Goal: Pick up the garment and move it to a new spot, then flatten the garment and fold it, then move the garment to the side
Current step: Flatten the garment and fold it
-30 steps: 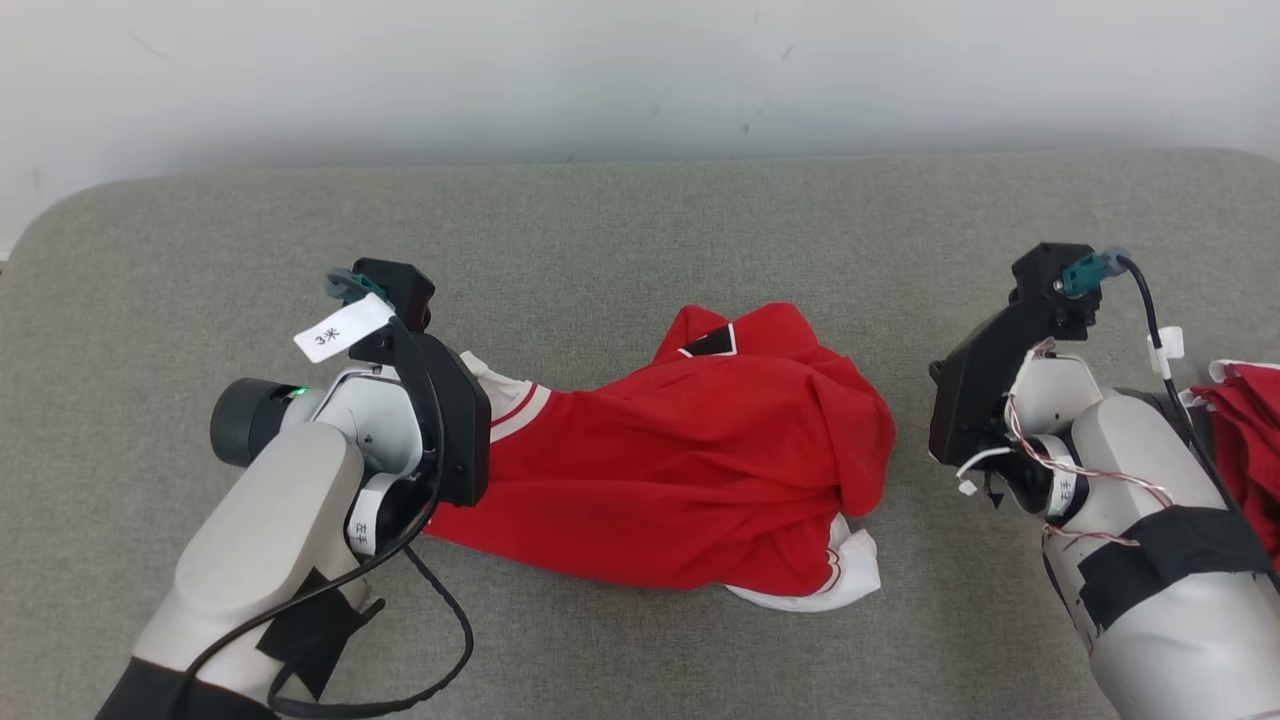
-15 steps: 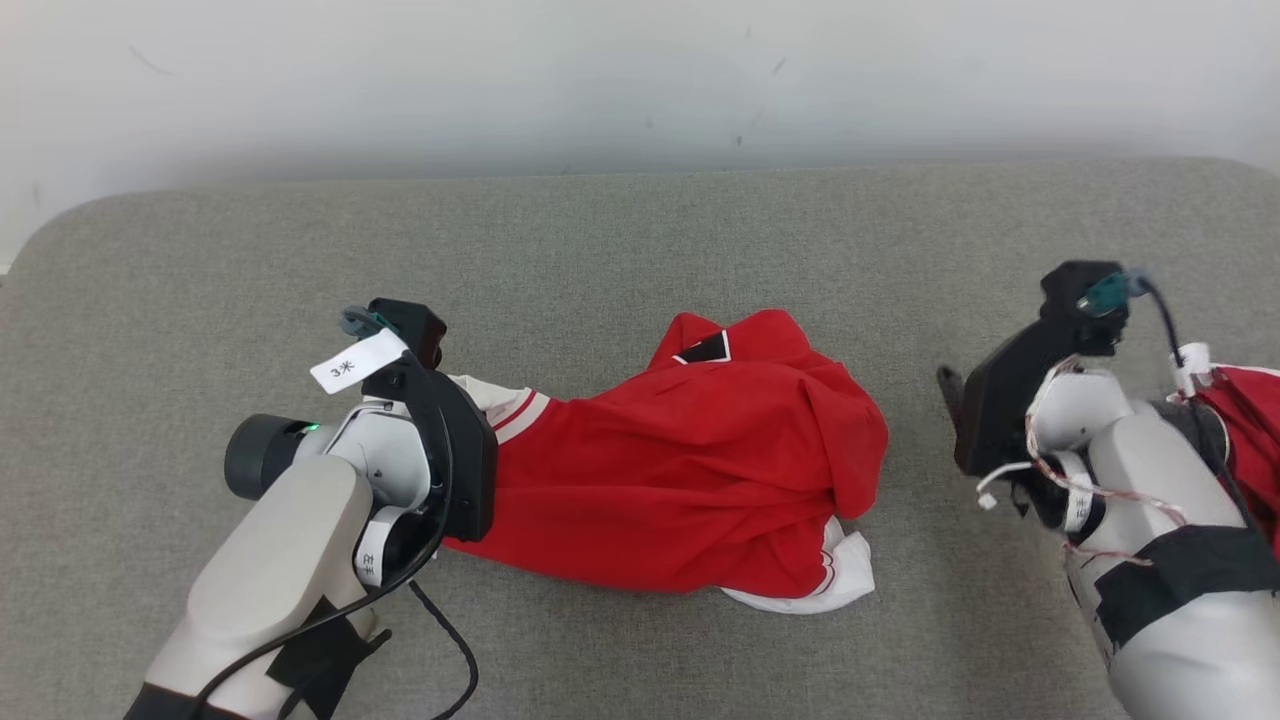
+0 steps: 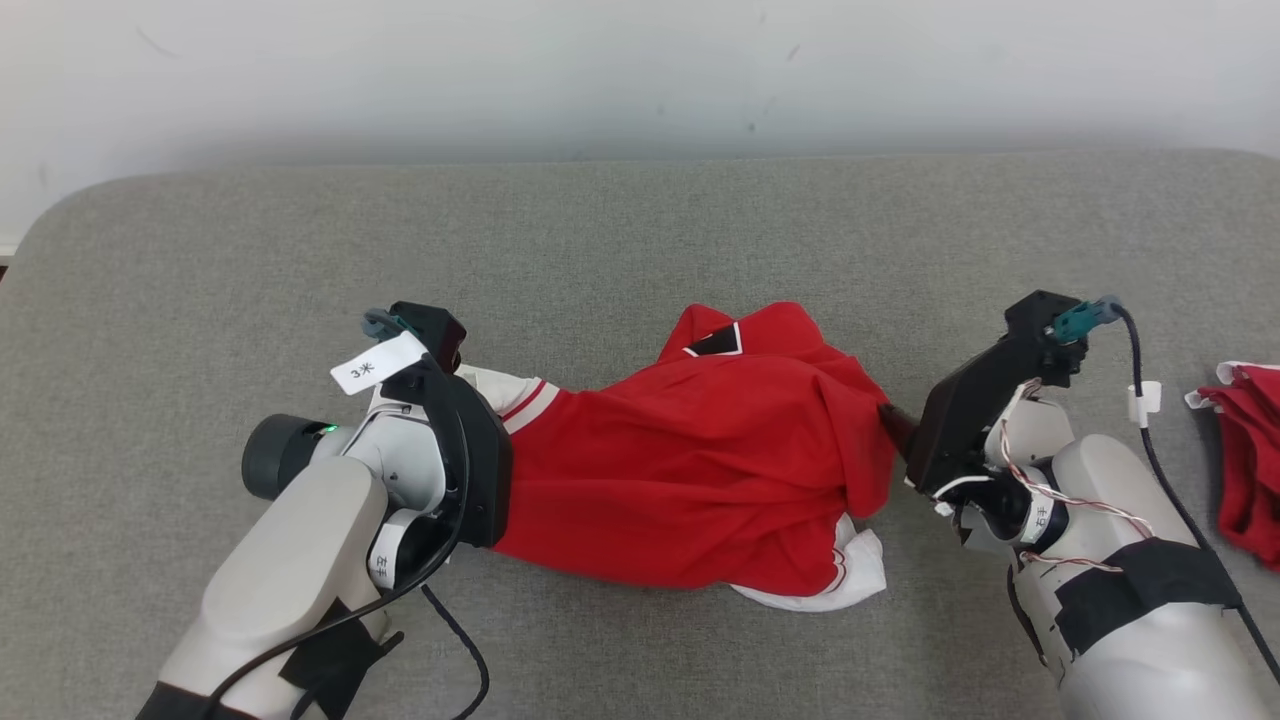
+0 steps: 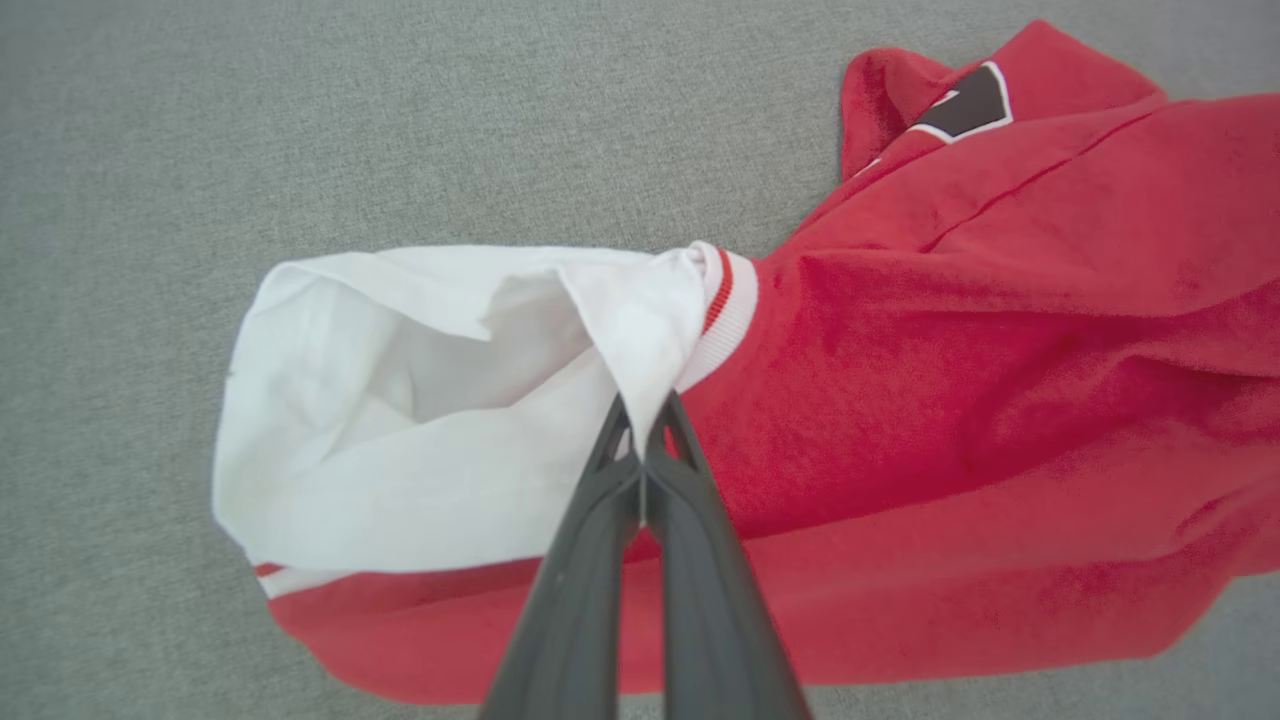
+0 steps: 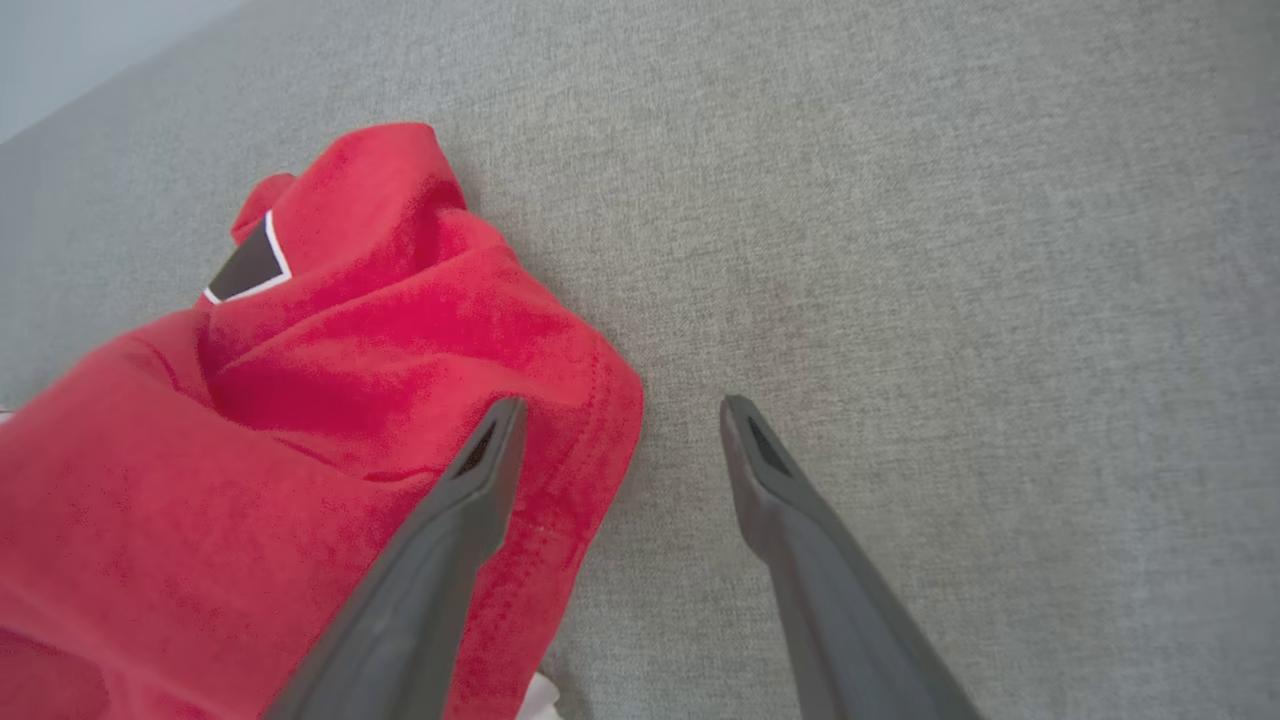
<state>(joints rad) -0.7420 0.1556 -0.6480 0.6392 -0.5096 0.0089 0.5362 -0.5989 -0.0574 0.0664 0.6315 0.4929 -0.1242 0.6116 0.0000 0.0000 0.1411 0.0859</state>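
Left gripper (image 4: 645,425) pinches garment (image 4: 1000,400) sleeve; bulk rightward.

Left tool (image 4: 640,415) pinched closed on garment (image 4: 950,350), fingertips together; right tool (image 5: 622,405) spread wide, fingers apart

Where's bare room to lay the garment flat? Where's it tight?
Free: the wide strip of grey surface between the wall and the garment, and the left end beyond the left hand. Tight: the right edge, where another red cloth lies past the right hand.
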